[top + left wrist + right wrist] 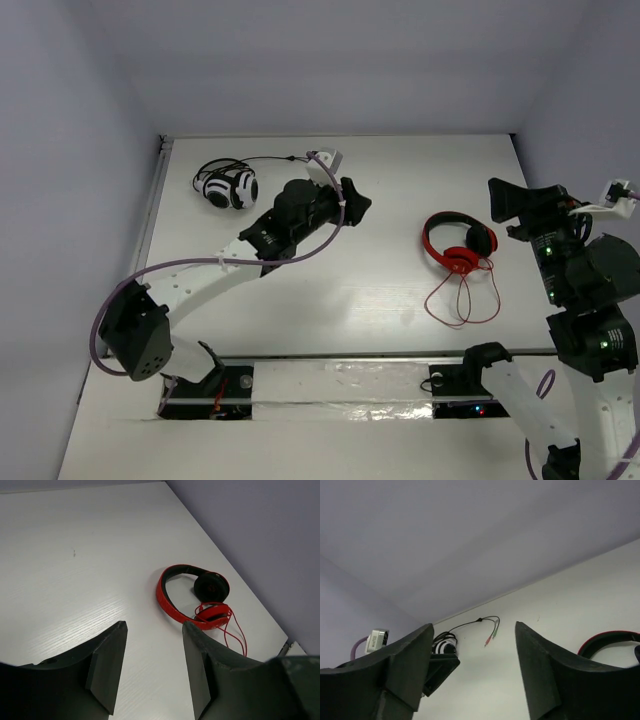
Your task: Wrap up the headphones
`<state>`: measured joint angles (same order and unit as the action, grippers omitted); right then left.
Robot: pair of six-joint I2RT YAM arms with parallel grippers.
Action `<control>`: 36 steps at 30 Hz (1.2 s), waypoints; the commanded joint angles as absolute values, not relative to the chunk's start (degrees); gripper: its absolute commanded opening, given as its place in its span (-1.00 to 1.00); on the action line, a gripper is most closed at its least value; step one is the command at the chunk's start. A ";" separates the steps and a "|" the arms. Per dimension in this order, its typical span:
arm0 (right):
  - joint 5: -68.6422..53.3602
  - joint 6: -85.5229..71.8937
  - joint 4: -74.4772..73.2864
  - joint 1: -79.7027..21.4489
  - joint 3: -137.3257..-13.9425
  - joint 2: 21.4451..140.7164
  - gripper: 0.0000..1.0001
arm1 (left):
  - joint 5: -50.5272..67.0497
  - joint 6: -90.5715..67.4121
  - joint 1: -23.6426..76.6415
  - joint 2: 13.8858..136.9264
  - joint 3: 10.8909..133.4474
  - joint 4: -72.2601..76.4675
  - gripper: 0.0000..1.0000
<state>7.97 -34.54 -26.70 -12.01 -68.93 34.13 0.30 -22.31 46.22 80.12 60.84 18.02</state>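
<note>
The red headphones [452,246] lie flat on the white table, right of centre, with the ear cups folded in. Their thin red cable [463,300] trails toward the near edge in loose loops. In the left wrist view the headphones [175,605] lie just ahead and to the right of the fingers. Only part of the headband [607,641] shows in the right wrist view. My left gripper [358,204] is open and empty above the table, left of the headphones. My right gripper [512,210] is open and empty, raised just right of them.
Black-and-white headphones [228,186] lie at the back left, their black cable [285,158] running right to coloured plugs [490,639]. Grey walls enclose the table on the left, back and right. A metal rail [350,355] runs along the near edge.
</note>
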 commanded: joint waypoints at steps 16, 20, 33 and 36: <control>6.59 -32.70 -28.48 -11.78 -69.88 33.75 -1.00 | -6.15 -16.53 54.31 102.73 85.85 7.22 -1.00; 5.28 -32.34 -28.30 -11.78 -69.61 34.36 -1.00 | -7.91 -15.21 55.63 112.82 95.77 4.14 -0.94; 0.44 -32.61 -26.54 -11.78 -65.92 34.37 0.14 | -12.30 -12.31 57.39 134.03 120.40 -5.01 0.06; -1.39 -32.61 -26.46 -11.78 -65.65 34.45 0.17 | -11.87 -11.34 57.39 137.10 123.04 -5.71 0.13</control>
